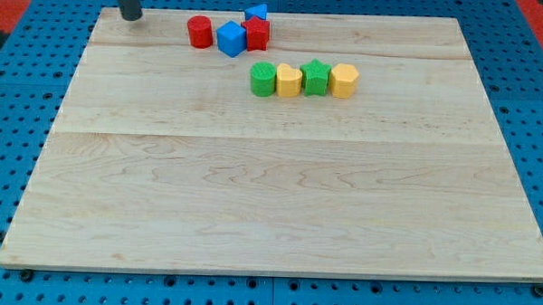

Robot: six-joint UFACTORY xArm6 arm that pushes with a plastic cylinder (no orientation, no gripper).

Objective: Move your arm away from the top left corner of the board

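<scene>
My tip (pixel 131 17) sits at the worktop (pixel 252 197) top-left corner, holding nothing. Slide it toward the view's bottom, staying left of the red cylinder (pixel 200 31).

My tip (pixel 131 16), the dark rod's lower end, rests on the pale wooden board (pixel 252 197) at its top left corner.

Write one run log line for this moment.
tip: board top left corner | nearest: red cylinder, apart | blocks: untouched | move away: not done
</scene>
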